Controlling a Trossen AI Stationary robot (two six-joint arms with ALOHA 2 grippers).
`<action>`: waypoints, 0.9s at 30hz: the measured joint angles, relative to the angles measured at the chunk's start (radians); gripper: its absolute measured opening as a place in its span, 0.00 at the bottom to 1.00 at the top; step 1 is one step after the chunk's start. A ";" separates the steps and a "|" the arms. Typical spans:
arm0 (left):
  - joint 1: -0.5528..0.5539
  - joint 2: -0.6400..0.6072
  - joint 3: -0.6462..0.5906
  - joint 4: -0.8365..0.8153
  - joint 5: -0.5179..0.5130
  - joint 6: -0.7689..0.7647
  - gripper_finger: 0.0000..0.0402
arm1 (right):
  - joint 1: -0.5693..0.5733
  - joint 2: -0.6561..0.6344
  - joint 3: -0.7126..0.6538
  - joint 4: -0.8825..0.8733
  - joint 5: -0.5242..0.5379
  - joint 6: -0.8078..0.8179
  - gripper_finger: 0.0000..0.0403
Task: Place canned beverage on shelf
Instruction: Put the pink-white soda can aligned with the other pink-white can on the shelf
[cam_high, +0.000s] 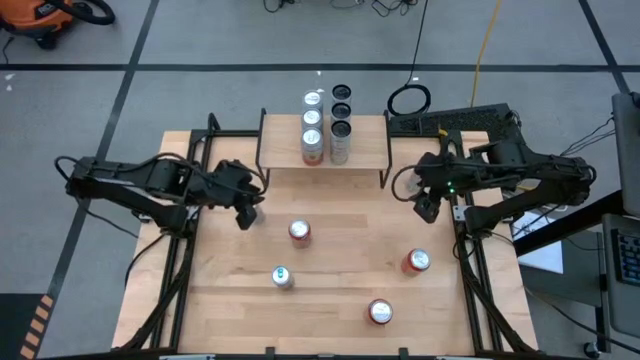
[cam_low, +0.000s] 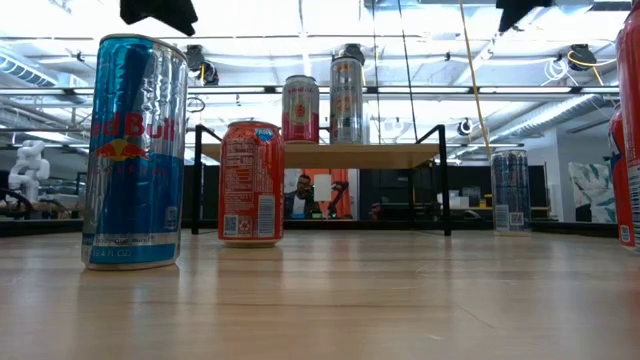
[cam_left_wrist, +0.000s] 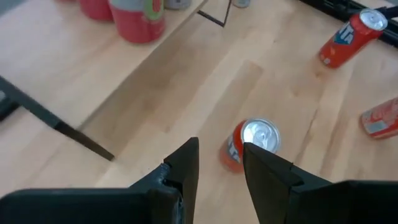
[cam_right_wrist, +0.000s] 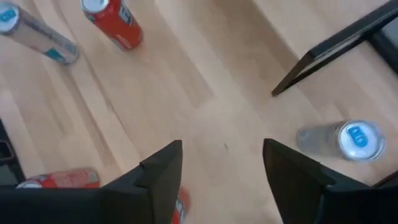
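Note:
The small wooden shelf on black legs stands at the table's far middle, with several cans upright on its top; it also shows in the low view. On the table stand a red can, a blue-and-silver can and two more red cans. My left gripper hovers mostly closed above the table, left of the nearest red can. My right gripper hovers open beside the shelf's right end, over bare wood.
A blue-topped silver can stands near the shelf's black leg, close to my right gripper. A keyboard and a cable coil lie to the right of the shelf. Bare wood lies in the table's middle and left front.

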 joint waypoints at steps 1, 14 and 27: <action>0.005 0.000 -0.001 0.020 0.003 0.034 0.31 | -0.005 -0.003 0.000 0.015 0.001 -0.003 0.48; 0.270 0.150 0.000 0.412 0.254 0.553 0.31 | -0.021 0.019 0.000 0.283 0.112 -0.042 0.36; 0.371 0.369 -0.001 0.586 0.237 0.596 0.31 | -0.021 0.016 0.000 0.264 0.114 -0.067 0.36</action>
